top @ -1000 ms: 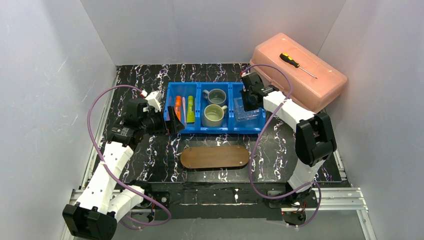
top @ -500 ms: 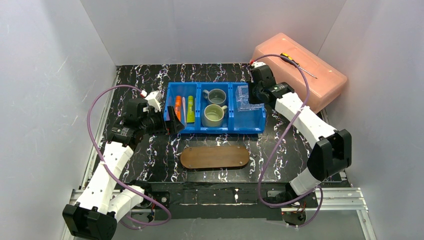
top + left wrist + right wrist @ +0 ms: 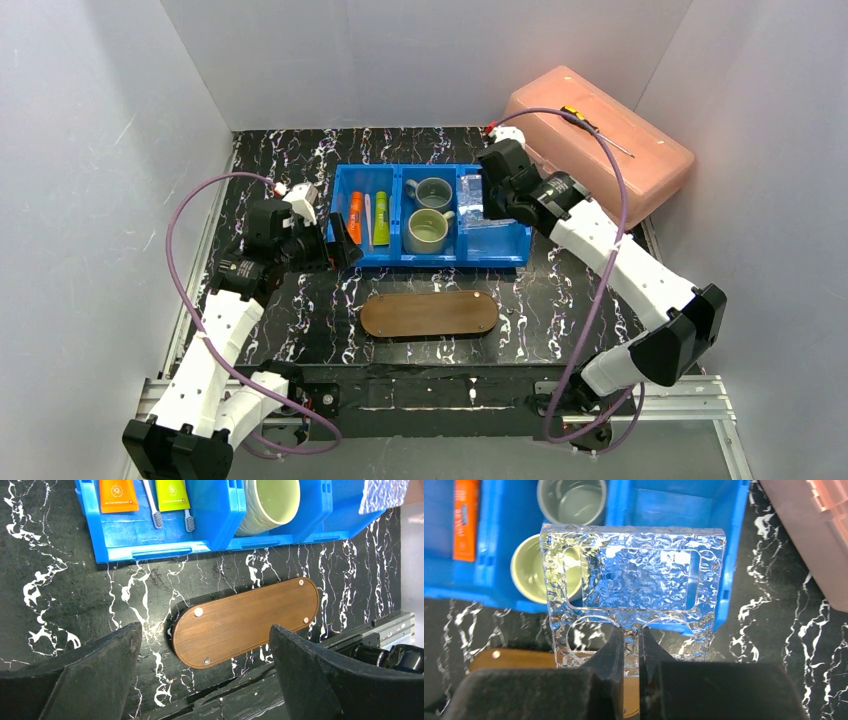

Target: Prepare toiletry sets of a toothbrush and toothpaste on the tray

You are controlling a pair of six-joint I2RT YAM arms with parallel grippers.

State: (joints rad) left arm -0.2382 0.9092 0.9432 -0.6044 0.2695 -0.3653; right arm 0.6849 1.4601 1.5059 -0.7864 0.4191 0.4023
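R gripper (image 3: 631, 636) pinching clear holder (image 3: 634, 575) edge. L gripper (image 3: 205, 632) spread wide; tray (image 3: 250, 620) under it, long axis crosswise; orange tube (image 3: 117, 495), toothbrushes (image 3: 152, 507) just ahead, so L nearer.

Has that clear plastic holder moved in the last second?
Yes: the right gripper lifted the clear holder from the blue bin's right compartment.
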